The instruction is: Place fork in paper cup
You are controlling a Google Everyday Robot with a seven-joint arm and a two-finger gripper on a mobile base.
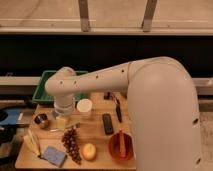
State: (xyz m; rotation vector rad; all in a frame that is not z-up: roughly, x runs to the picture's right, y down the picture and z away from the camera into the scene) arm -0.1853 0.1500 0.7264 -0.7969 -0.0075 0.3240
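The paper cup is a white-cream round cup standing upright on the wooden table, near its back middle. The fork is a thin pale utensil lying flat on the table, in front and to the left of the cup, just behind the grape bunch. My gripper hangs down from the white arm, left of the cup and right over the fork's middle. The small blue-grey cup is mostly hidden behind my wrist.
A green tray sits at the back left. A metallic tin, a banana and a blue sponge lie left. An orange fruit, a red bowl with an orange utensil, a black remote and a black-handled knife lie right.
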